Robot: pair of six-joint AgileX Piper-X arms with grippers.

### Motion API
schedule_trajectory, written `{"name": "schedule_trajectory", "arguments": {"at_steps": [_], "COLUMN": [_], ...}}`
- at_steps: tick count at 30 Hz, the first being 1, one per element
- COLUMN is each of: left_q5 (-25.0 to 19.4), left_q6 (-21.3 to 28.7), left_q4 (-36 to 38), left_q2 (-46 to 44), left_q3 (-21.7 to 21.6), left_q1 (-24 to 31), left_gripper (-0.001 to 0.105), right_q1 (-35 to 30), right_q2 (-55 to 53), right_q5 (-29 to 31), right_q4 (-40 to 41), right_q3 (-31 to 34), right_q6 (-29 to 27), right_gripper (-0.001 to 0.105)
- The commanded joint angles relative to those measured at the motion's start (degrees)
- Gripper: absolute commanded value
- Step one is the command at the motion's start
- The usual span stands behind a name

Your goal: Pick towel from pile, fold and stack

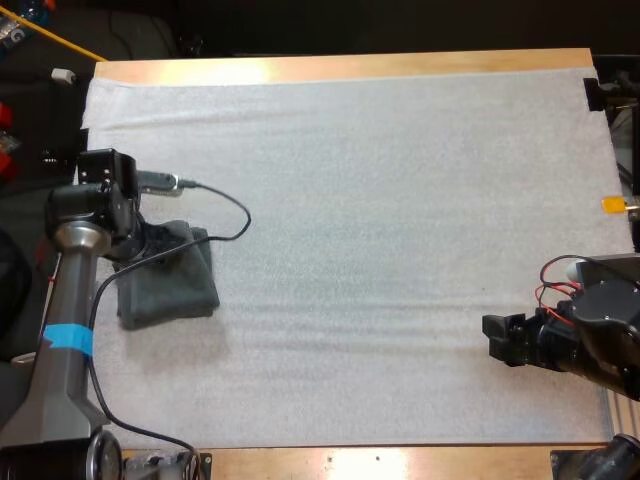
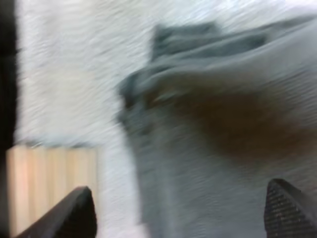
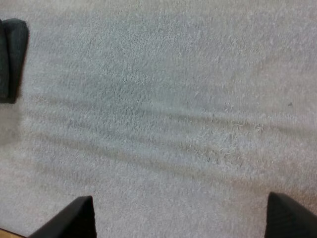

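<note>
Towel folded on mat; left gripper spread just above towel, right gripper spread, well apart from towel.

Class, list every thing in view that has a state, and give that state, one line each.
towel: folded, lying flat on the mat
left hand: open, above the towel
right hand: open, above bare mat
</note>
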Motion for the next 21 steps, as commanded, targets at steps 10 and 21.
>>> {"name": "schedule_trajectory", "arguments": {"at_steps": [10, 21], "left_q5": [4.95, 10.75], "left_q6": [-5.44, -9.66], "left_q4": [-4.88, -9.68], "left_q2": [3.18, 10.49], "left_q3": [-0.25, -0.25], "left_q1": [0.1, 0.1], "left_gripper": [0.067, 0.067], "right_q1": [0.06, 0.06], "right_q2": [-0.39, -0.39], "right_q5": [0.16, 0.16], "right_q4": [0.27, 0.27], "right_q3": [-0.4, -0.4], "right_q6": [-0.52, -0.52], "right_gripper": [0.067, 0.067]}}
